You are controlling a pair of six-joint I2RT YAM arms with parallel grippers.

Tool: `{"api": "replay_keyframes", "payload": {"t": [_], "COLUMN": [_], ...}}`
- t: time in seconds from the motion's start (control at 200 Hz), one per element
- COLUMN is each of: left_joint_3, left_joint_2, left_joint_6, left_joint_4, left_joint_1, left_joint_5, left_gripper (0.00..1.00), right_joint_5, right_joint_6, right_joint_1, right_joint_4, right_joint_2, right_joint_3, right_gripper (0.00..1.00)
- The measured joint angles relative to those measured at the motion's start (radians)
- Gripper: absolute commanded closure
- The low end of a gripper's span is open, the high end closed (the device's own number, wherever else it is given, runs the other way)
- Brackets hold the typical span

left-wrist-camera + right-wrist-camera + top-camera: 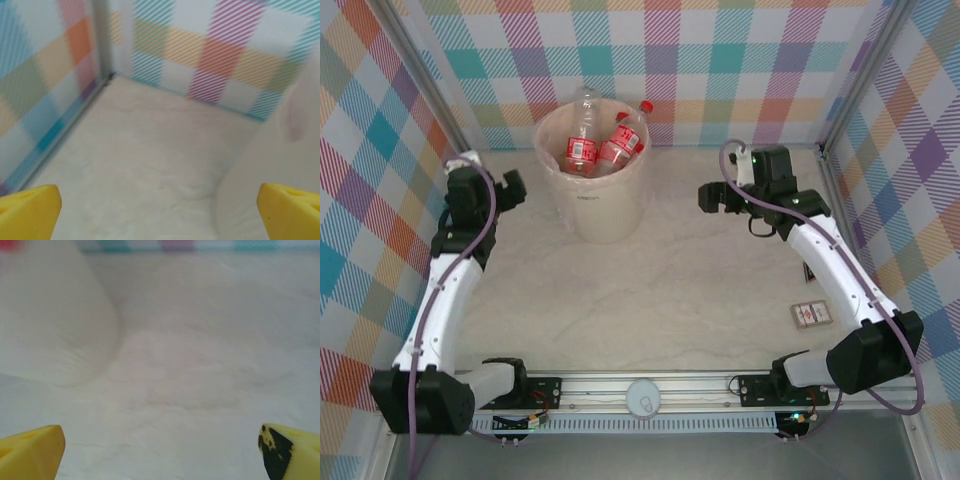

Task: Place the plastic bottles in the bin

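The left fingers (29,211) stand spread wide and empty, the bin (595,212) just to their right; the plastic bottles (600,150), red caps poking above the rim, are heaped inside it. Beyond the bin, the right fingers (30,452) gape too, holding nothing. Every bottle in sight is binned; well behind those fingers, a small red-and-white box (812,315) lies on the tabletop (670,300). The job looks done.
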Motion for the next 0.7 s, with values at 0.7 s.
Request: {"api": "replay_keyframes", "payload": {"t": [0.7], "left_joint_3": [-0.567], "left_joint_2": [0.261], "left_joint_6": [-0.013], "left_joint_4": [0.684], "left_joint_1": [-0.029], "left_joint_5": [0.056], "left_gripper": [0.0], "right_joint_5": [0.213], "right_joint_6": [-0.167], "right_joint_1": [-0.135], "right_joint_4": [0.71], "right_joint_2": [0.117], "right_joint_3": [-0.636], "right_gripper": [0.01]}}
